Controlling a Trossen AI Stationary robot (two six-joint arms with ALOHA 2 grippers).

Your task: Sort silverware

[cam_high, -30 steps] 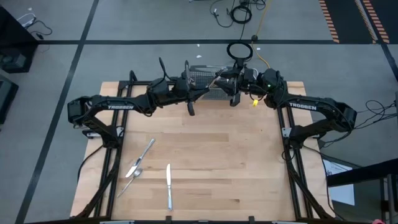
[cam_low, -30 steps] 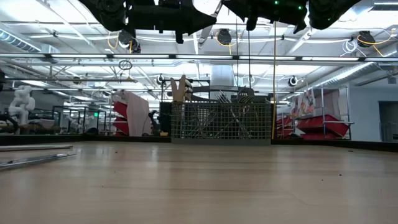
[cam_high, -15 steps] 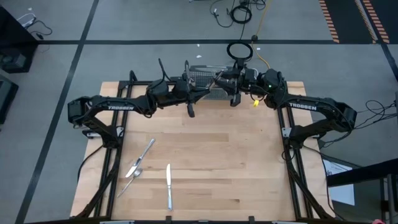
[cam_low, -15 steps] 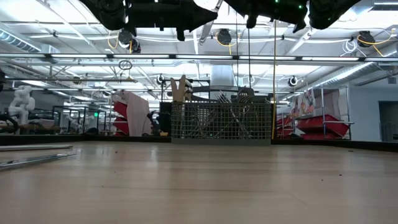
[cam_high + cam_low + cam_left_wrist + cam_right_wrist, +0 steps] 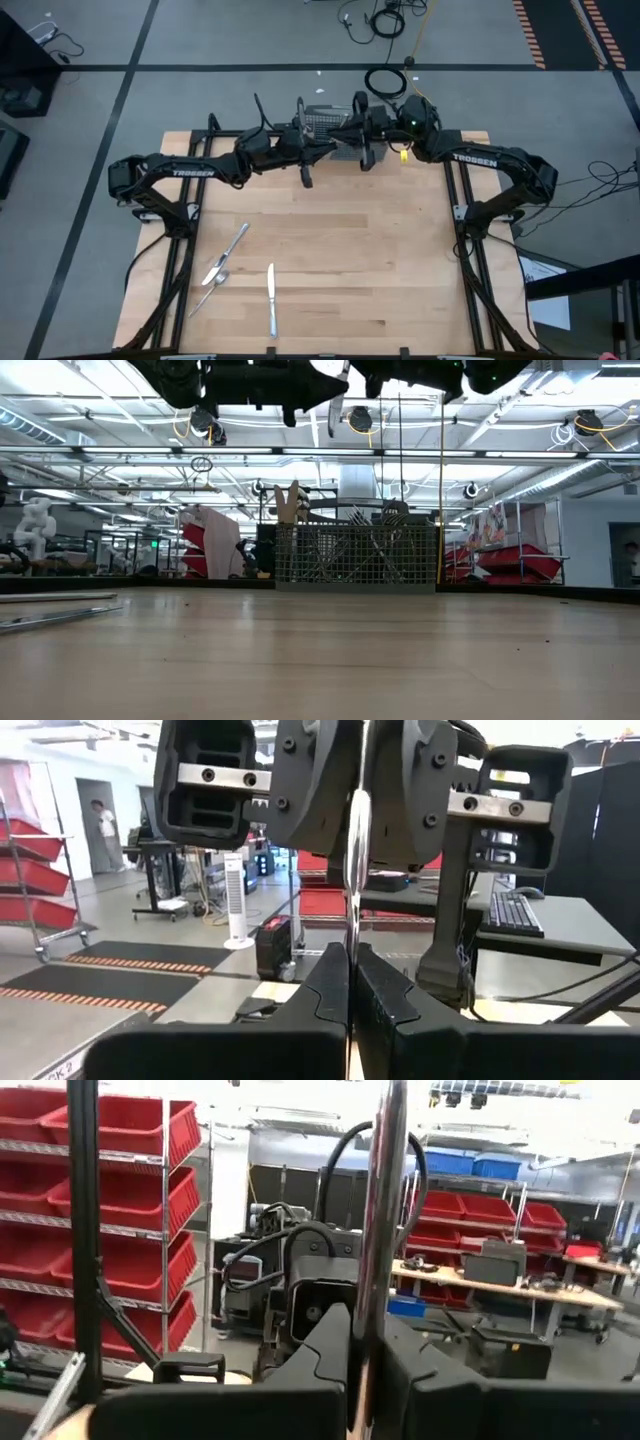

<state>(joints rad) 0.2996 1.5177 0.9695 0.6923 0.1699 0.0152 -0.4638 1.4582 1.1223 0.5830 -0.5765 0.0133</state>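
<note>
Basket [image 5: 330, 135] beneath both arms; three utensils [image 5: 268, 298], two close together

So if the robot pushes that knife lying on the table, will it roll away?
Probably not: the knife lies flat on the wooden table and looks thin, so it would likely slide or spin. Its shiny metal probably feels stiff and slippery.

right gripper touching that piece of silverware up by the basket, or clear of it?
Touching. In the right wrist view the right gripper is shut, with the silverware piece rising straight from between its closed fingers.
</note>
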